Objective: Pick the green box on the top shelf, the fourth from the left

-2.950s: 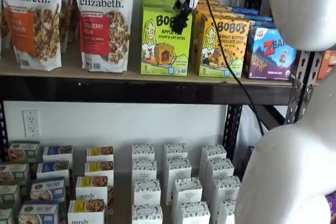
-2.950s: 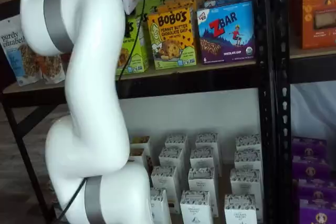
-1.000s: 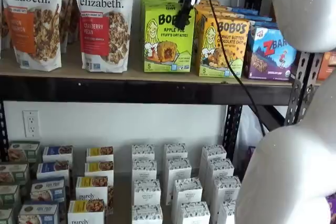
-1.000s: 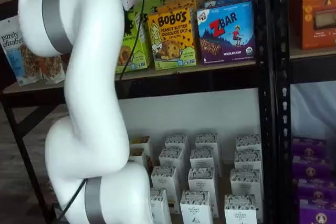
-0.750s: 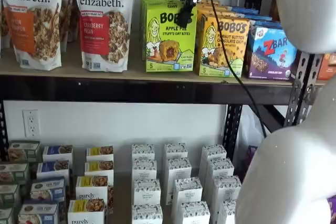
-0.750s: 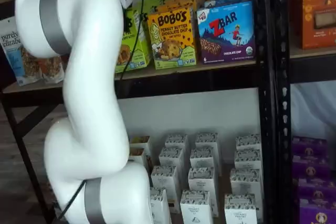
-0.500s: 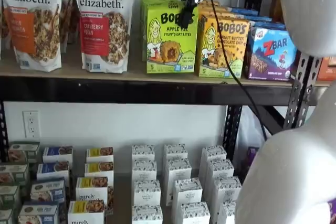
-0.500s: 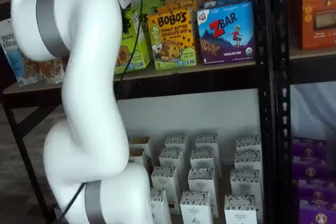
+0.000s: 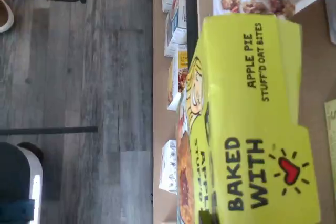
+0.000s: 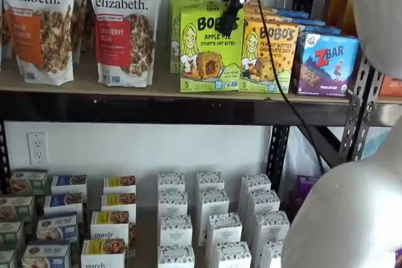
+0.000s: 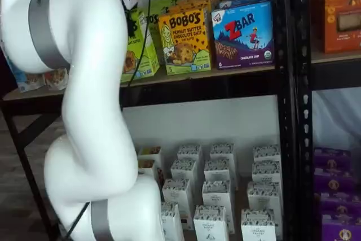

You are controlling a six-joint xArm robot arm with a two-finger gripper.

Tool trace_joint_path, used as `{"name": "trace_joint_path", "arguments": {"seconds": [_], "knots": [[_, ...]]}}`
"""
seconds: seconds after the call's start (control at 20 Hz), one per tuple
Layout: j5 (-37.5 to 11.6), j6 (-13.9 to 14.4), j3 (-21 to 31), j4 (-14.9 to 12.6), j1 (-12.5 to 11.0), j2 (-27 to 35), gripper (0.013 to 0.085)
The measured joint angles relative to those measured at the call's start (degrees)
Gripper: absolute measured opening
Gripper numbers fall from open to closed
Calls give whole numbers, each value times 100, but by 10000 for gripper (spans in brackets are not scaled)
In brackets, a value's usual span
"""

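Since a moment ago my white-bodied jaws have dragged the lime-green cardboard Bobo's apple pie box (image 10: 210, 54) forward and toward the yellow-orange Bobo's peanut butter box (image 10: 273, 54), which it now partly covers. It was flush in its row before; now it sits at the front edge of the long tan wood bench with black metal front rail (image 10: 94, 89), the top shelf. I cannot tell whether its base has left the wood.

The black fingers (image 10: 229, 16) pinch its upper corner by the look of it, jaws closed on the box. The wrist view shows its green top panel (image 9: 252, 103) in the right-hand part, and the grip reads as off-centre, toward the box's right side. I judge the grasp made and the pull-out underway; what remains is clearing the rail.

Counts, front row on the bench:
- two white granola pouches (image 10: 124, 26)
- one held green box, with at least one more green box (image 10: 179, 4) behind it
- one yellow-orange box, with more behind
- one blue ZBar box (image 10: 323, 61), with more behind

On the lower level there are twelve small white cartons (image 10: 176, 229), in three files of four, plus mixed small boxes at the left, too cropped to count.
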Motion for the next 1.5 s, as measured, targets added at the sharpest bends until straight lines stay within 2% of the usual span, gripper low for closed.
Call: {"name": "trace_joint_path", "arguments": {"seconds": [0.25, 0.8, 1.0, 1.25, 1.5], "knots": [[374, -32, 9, -11, -50, -103, 210], [405, -106, 402, -174, -105, -573, 210], [937, -165, 198, -227, -167, -432, 210], [649, -280, 537, -265, -264, -707, 210], [726, -363, 608, -362, -323, -765, 210]]}}
